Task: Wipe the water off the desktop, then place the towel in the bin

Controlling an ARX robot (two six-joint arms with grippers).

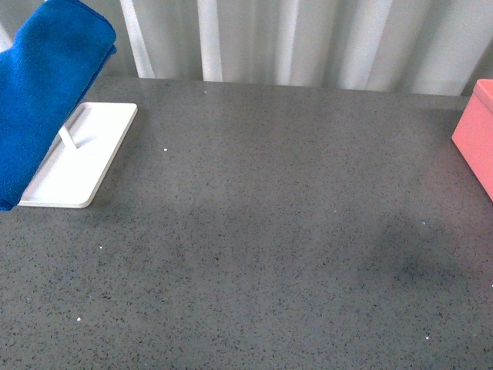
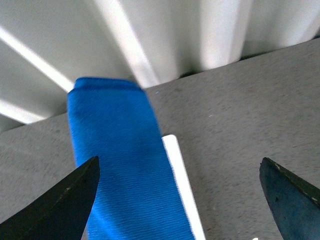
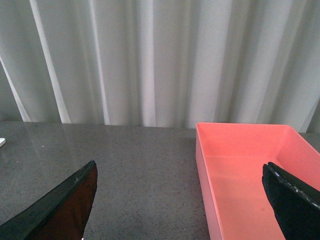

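The bright blue towel (image 1: 42,92) hangs folded over the white tray's bar at the far left of the dark grey desktop (image 1: 269,231). It also shows in the left wrist view (image 2: 120,165). My left gripper (image 2: 182,200) is open and empty, above the towel and the tray's edge. The salmon-pink bin (image 1: 477,131) stands at the right edge and looks empty in the right wrist view (image 3: 245,175). My right gripper (image 3: 180,200) is open and empty, pointing level, short of the bin. Neither gripper shows in the front view. A faint darker patch (image 1: 408,247) lies on the desktop at the right.
A flat white tray (image 1: 81,158) with an upright bar (image 1: 69,131) sits at the left under the towel; its rim also shows in the left wrist view (image 2: 182,185). A pleated white curtain (image 1: 308,38) runs along the desktop's far edge.
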